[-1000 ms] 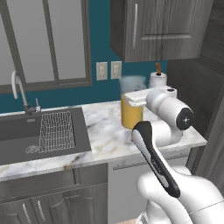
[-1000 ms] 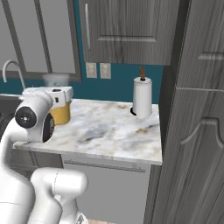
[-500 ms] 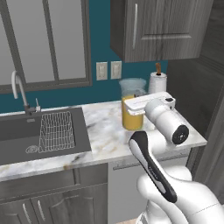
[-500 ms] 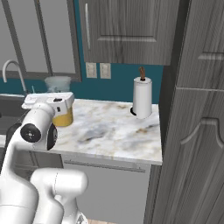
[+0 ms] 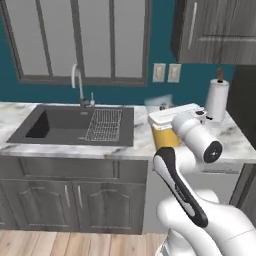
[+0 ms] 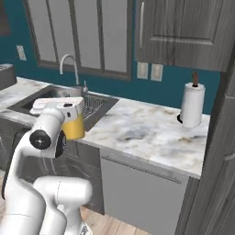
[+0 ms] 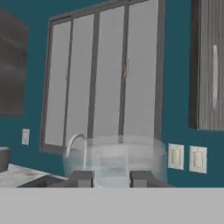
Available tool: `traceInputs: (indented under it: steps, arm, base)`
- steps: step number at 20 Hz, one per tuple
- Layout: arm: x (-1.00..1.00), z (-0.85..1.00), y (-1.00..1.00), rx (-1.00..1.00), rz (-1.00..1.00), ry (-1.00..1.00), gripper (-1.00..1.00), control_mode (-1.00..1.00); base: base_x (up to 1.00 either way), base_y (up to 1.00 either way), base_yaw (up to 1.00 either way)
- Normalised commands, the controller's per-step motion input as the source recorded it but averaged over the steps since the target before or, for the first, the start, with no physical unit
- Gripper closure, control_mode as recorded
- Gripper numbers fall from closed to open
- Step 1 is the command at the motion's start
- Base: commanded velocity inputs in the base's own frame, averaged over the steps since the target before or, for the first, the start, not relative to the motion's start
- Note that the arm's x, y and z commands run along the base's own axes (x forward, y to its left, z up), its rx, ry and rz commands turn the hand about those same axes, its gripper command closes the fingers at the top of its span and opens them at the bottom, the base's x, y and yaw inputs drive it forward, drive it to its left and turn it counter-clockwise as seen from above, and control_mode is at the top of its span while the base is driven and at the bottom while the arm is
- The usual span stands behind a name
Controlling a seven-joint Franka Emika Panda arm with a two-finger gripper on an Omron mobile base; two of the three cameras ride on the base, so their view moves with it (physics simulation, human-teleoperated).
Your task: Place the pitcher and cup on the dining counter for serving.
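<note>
My gripper [image 7: 110,178] is shut on the pitcher [image 7: 116,159], whose clear glass wall rises between the two dark fingertips [image 7: 81,178]. In the left base view the pitcher [image 5: 163,136], with amber liquid in its lower part, hangs under the white hand over the counter's front edge, just right of the sink. From the right base view the pitcher [image 6: 74,127] sits below the gripper [image 6: 69,112], by the counter's front edge. The cup and the dining counter are out of view.
A marble counter [image 6: 147,133] holds a dark sink [image 5: 60,125] with a faucet [image 5: 77,82] and a wire rack [image 5: 105,125]. A white paper-towel roll [image 5: 217,100] stands at the back right. A tall dark cabinet [image 6: 225,156] closes the right side.
The whole picture has shifted, so the base has turned left. The held pitcher has come away from the paper-towel roll, toward the counter's front edge by the sink.
</note>
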Motion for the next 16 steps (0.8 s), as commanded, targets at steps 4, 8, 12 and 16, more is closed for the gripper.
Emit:
traceInputs:
  steps: [4,8,12,16]
  arm:
    - [0.00,0.00,0.00,0.00,0.00,0.00,1.00,1.00]
    - [0.00,0.00,0.00,0.00,0.00,0.00,1.00,1.00]
    - [0.00,0.00,0.00,0.00,0.00,0.00,1.00,1.00]
    - [0.00,0.00,0.00,0.00,0.00,0.00,1.00,1.00]
  base:
    - [-0.51,0.00,0.91]
    - [-0.30,0.06,0.97]
    - [-0.08,0.24,0.98]
    - [-0.08,0.30,1.00]
